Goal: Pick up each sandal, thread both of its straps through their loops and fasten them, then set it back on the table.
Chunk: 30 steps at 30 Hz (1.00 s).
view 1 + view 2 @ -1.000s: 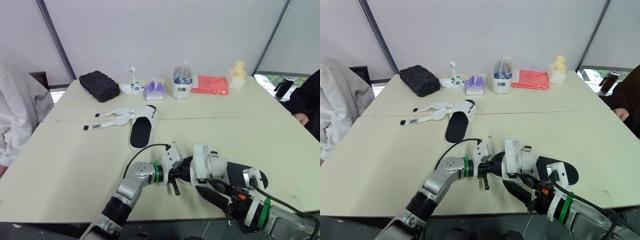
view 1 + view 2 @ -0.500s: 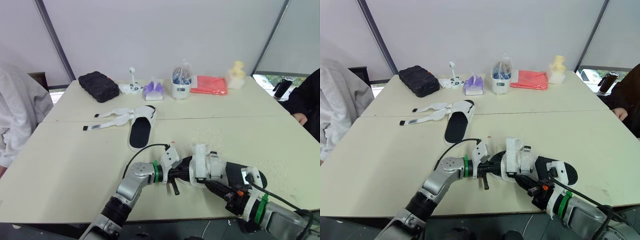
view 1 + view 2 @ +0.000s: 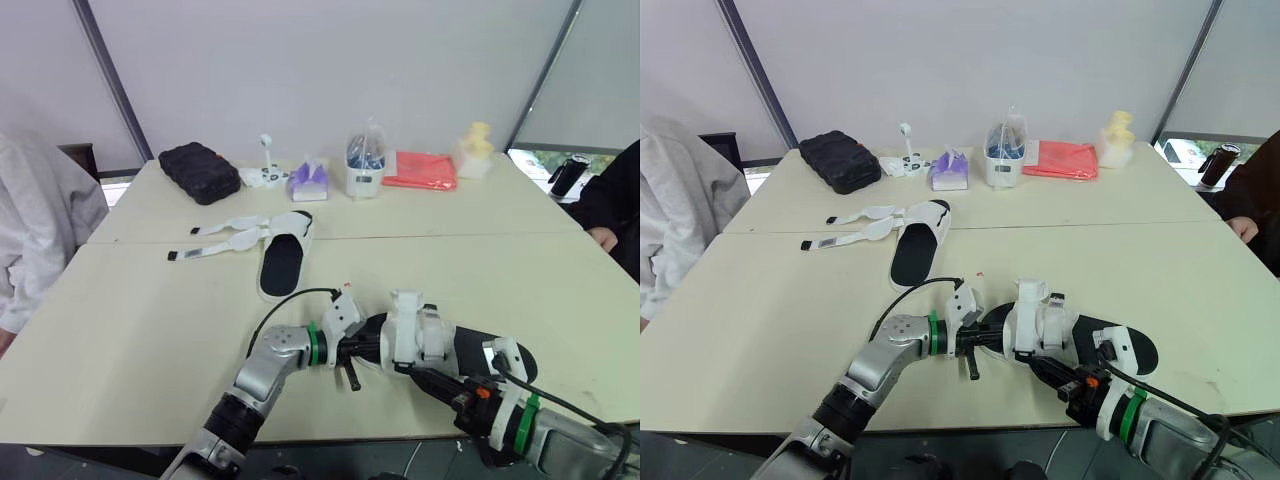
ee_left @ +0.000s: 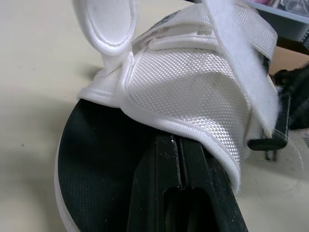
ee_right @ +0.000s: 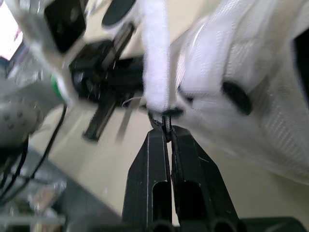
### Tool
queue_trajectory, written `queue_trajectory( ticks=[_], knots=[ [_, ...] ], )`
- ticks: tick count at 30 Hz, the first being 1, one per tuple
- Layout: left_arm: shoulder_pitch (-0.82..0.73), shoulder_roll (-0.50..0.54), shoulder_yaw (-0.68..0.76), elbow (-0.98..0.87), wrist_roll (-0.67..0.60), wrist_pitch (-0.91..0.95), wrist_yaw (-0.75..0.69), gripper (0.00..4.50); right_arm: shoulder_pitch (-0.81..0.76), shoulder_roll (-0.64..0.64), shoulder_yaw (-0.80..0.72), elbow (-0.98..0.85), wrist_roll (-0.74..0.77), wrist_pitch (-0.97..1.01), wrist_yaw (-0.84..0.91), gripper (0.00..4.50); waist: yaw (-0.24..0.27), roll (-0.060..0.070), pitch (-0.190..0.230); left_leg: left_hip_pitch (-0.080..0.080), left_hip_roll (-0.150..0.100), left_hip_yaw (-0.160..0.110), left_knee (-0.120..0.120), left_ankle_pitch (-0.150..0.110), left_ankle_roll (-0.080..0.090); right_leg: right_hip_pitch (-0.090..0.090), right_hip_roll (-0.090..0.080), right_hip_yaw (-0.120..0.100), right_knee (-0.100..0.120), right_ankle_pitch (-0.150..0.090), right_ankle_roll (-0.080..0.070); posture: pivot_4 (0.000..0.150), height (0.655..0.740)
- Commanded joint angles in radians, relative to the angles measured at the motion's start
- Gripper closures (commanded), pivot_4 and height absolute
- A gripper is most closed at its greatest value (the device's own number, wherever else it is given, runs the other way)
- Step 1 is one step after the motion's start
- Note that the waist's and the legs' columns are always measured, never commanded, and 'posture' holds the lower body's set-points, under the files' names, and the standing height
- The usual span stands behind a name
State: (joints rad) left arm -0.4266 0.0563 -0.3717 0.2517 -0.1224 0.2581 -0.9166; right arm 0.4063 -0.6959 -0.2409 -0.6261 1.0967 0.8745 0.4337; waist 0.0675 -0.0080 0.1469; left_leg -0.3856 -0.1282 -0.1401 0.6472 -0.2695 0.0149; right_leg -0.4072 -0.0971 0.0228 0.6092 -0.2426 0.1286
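Near sandal: a black, finely pebbled insole with a white rim, under a white upper of coarse woven mesh with a rolled hem. It lay on the pale, smooth table close to the front edge, toe toward the robot's left.

Left gripper: black fingers clenched together, with the tips tucked under the hem of the upper at the toe end.

Right gripper: fingers pinched tight on the end of a flat, fuzzy white strap, which rose from the upper beside a black oval patch.

Second sandal: the same make, lying flat well behind the first, across the seam between the two tabletops. Its two straps were unfastened and spread toward the robot's left.

Open tabletop lay left of the grippers and between the two sandals.

Along the far edge, well apart from both, stood a black ribbed case, a purple tissue pack, a clear container, a red cloth and a yellow object.

A person's pale sleeve bordered the left side.
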Motion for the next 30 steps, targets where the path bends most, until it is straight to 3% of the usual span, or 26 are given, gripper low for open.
queue_trajectory(
  ticks=[1,12,17,24,30],
  knots=[
    [0.027,0.002,-0.045,0.05,0.017,0.032,-0.007,4.5,0.052,-0.045,0.007,-0.066,0.036,0.032,0.083,4.47,0.0,0.001,0.0,-0.001,0.0,0.0,0.0,0.0,0.0,-0.001,0.0,0.0,0.0,0.0,0.0,0.15,0.74],
    [0.029,0.002,-0.044,0.057,0.014,0.03,-0.017,4.5,0.141,-0.189,-0.061,-0.136,0.073,0.057,0.261,4.47,0.001,-0.002,0.001,-0.002,0.0,0.0,0.001,0.0,0.0,0.0,-0.001,0.0,-0.002,0.0,0.0,0.15,0.74],
    [0.022,0.003,-0.041,0.067,0.013,0.026,-0.023,4.5,0.104,-0.218,-0.115,-0.15,0.159,0.055,0.297,4.47,0.001,-0.002,0.001,-0.002,0.0,0.0,0.0,-0.001,0.001,0.001,-0.001,-0.001,-0.006,0.0,0.0,0.15,0.74],
    [0.01,0.001,-0.04,0.084,0.013,0.017,-0.019,4.5,-0.154,-0.08,-0.103,0.003,0.443,-0.015,0.009,4.47,0.001,-0.001,0.001,-0.004,0.0,0.0,0.0,-0.001,0.003,0.002,-0.001,0.0,-0.011,0.002,-0.001,0.15,0.74],
    [0.007,0.001,-0.039,0.089,0.017,0.013,-0.008,4.5,-0.252,-0.002,-0.078,0.096,0.506,-0.045,-0.178,4.47,0.006,0.001,0.0,-0.004,0.0,0.0,0.0,-0.002,0.003,0.001,-0.001,0.0,-0.012,0.002,-0.001,0.15,0.74]
  ],
)
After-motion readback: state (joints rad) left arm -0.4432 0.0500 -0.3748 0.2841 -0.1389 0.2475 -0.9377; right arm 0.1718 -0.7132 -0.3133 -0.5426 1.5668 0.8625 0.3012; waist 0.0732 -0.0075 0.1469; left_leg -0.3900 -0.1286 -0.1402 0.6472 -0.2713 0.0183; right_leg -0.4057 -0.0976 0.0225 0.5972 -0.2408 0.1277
